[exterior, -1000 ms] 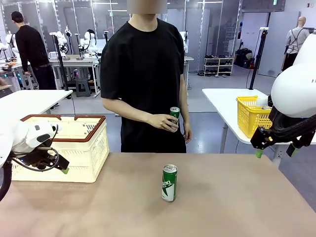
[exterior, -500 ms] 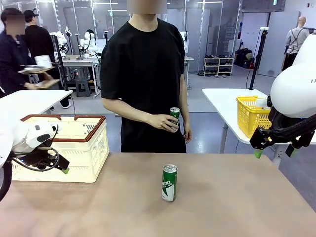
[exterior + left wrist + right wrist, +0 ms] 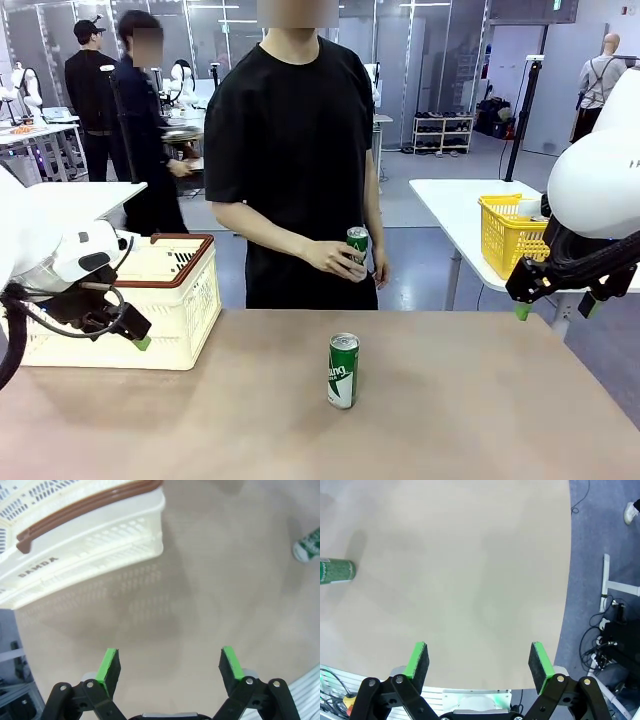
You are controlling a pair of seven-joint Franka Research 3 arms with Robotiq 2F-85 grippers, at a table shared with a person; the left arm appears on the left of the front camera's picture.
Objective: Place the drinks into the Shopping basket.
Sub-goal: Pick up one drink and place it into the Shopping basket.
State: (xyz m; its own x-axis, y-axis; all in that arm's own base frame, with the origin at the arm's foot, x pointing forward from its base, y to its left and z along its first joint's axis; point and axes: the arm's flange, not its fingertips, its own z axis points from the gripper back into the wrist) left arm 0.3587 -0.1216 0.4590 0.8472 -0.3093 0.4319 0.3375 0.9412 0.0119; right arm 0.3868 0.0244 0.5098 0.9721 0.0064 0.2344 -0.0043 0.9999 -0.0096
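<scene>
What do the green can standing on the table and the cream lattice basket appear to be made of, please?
The green can looks like thin metal, probably aluminium: glossy printed body with a bare silver top. The basket looks like moulded plastic: matte cream walls pierced in a regular lattice, a smooth red-brown rim and handles.

**One can and one basket on the worktop**

The worktop (image 3: 470, 400) is a plain, matte beige-brown surface. A slim green can (image 3: 343, 370) with white lettering and a silver top stands upright near its middle, with bare surface all round it. The Shopping basket (image 3: 195, 305), cream-white lattice with a dark red-brown rim, sits at the robot's left end of the worktop, well apart from the can. Its handles lie down along the rim.
</scene>
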